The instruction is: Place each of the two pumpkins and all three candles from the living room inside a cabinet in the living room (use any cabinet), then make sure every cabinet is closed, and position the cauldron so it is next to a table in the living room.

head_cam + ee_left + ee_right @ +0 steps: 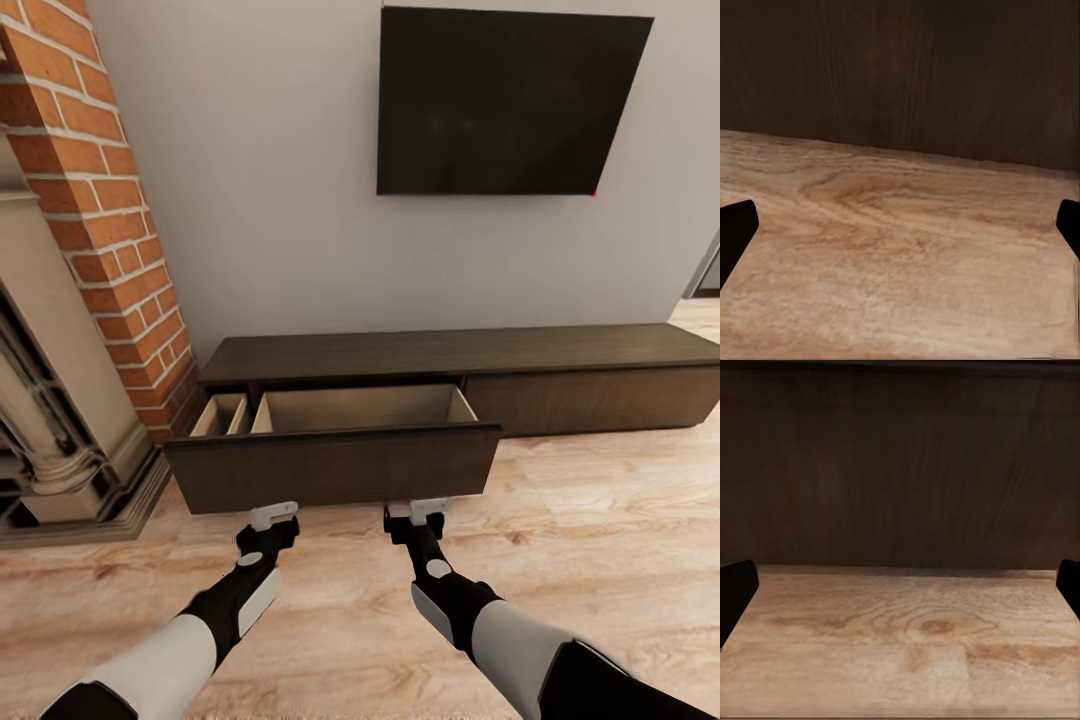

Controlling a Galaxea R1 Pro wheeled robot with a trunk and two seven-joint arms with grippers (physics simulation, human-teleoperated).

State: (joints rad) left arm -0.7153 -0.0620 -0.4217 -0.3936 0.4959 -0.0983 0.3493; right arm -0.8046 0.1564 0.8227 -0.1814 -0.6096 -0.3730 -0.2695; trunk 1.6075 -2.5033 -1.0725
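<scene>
Dark-brown cabinet [470,375] stands by the wall with its left drawer [335,465] pulled out, apparently empty; the left gripper [272,516] and right gripper [428,511], both spread wide and holding nothing, sit just short of its front. An uneven two-handed push could skew and jam the drawer, or shut it unfilled. Its floor is partly hidden behind the front panel.

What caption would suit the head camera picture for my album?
Both end effectors, left and right, at the front of the cabinet's pulled-out drawer, below a wall TV.
</scene>
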